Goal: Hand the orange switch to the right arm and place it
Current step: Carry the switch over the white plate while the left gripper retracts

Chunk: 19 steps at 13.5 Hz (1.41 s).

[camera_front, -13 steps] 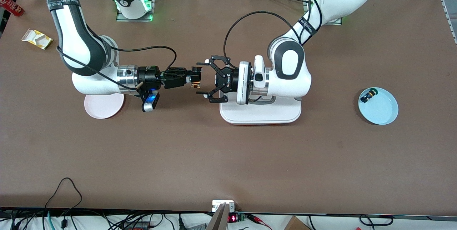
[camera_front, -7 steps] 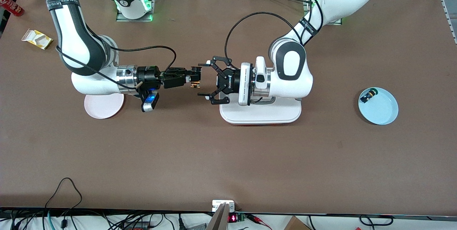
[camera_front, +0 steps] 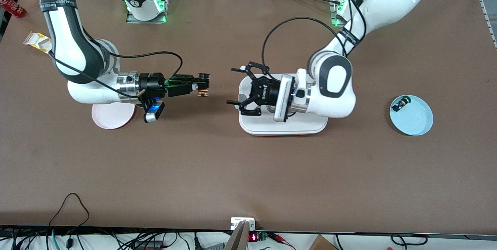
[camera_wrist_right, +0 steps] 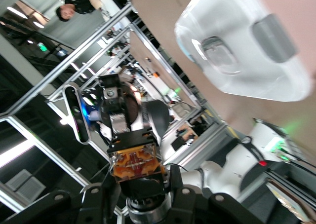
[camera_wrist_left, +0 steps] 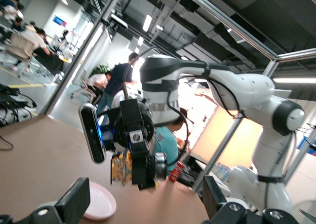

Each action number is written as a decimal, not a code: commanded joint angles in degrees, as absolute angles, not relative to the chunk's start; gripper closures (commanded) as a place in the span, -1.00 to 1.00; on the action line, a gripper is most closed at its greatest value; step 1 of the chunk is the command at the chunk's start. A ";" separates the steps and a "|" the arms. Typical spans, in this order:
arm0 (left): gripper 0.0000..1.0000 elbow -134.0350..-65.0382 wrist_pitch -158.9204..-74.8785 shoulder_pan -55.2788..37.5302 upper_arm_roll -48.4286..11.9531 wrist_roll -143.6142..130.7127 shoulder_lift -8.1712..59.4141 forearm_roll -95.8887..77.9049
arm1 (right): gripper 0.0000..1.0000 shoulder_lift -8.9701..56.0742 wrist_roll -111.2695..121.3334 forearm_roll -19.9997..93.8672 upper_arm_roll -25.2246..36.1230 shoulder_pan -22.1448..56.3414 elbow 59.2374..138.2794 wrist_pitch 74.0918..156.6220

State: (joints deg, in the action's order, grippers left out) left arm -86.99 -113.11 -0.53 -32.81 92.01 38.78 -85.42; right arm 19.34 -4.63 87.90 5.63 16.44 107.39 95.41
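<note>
The right gripper [camera_front: 202,84] is clamped on the orange switch [camera_front: 203,93], holding it in the air over bare table between the pink plate [camera_front: 112,115] and the white tray [camera_front: 282,125]. In the right wrist view the switch's orange, copper-patterned end [camera_wrist_right: 137,164] shows between the slim fingers. The left gripper [camera_front: 244,91] hangs over the tray's edge with its claw spread wide and empty, well apart from the switch — the handover looks complete. A second small switch [camera_front: 399,105] lies in the blue plate [camera_front: 417,124] toward the left arm's end.

Risks, as judged: the grip appears to sit on a small part of a tiny body, so a quick swing toward the pink plate could twist it loose. A high release could let it roll off the shallow plate.
</note>
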 commanded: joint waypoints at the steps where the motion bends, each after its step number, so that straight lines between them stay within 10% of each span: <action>1: -1.00 -87.01 -106.81 3.94 -33.13 85.80 37.97 -77.37 | 0.61 16.88 -1.43 80.20 5.36 13.98 109.07 93.87; 13: -1.00 -83.76 -83.16 15.29 -32.61 51.36 33.85 -33.61 | 0.61 16.61 30.63 24.49 5.36 8.53 106.79 98.34; 19: -1.00 -79.73 -74.64 16.88 -33.57 28.88 26.73 -12.52 | 0.61 17.14 49.19 -1.53 5.45 6.77 108.19 113.96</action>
State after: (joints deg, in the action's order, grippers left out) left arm -82.07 -78.30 17.61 -32.93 36.97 29.87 -18.14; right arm 17.54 44.62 5.41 5.97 7.06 107.22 109.34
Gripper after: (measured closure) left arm 0.000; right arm 0.559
